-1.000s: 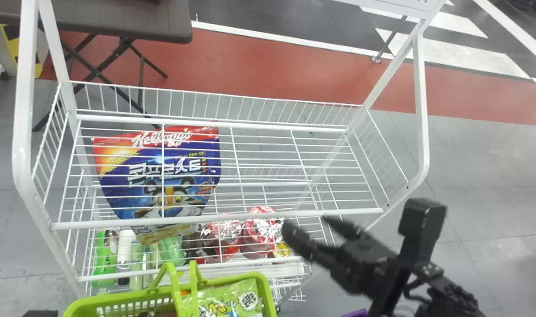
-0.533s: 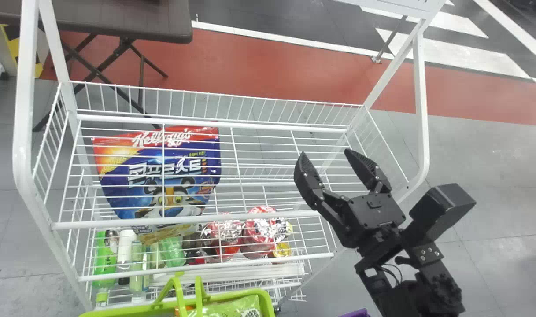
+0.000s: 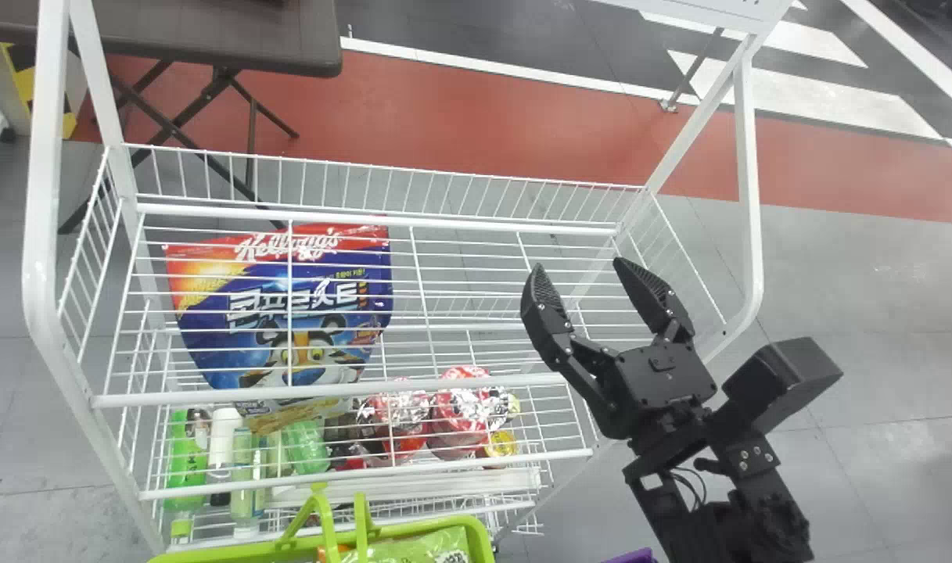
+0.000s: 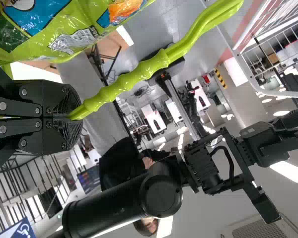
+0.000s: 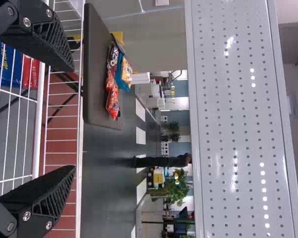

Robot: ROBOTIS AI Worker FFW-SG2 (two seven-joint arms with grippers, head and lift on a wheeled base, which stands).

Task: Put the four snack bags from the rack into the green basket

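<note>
The fingers of the right gripper [image 3: 578,266] stand wide apart and empty, angled over the right end of the rack [image 3: 327,397]; those of the left gripper [image 4: 73,117] are pressed together on the slim green handle [image 4: 134,79] of the basket; just beside these closed fingers, in the left wrist view, is a green bag [image 4: 54,29] with a blue patch.

In the head view the basket [image 3: 233,552] lies well to the near side and left of the right fingers, its rim at the bottom edge; the green bag lies in it, with something orange next to it.

Left of the right fingers and a little nearer, inside the rack, are red packs [image 3: 461,403] with a yellow lid [image 3: 501,443] beside them; farther left come a green bottle [image 3: 185,461] and a white bottle [image 3: 224,438]. The blue bag [image 3: 284,305], red along its top, leans well left of the right fingers, seen through the white wires.

Beyond the rack, farthest from the right fingers, is the dark table [image 3: 210,39]; on it, in the right wrist view, are snack bags, red ones [image 5: 111,89] and an orange and blue one [image 5: 124,73].
</note>
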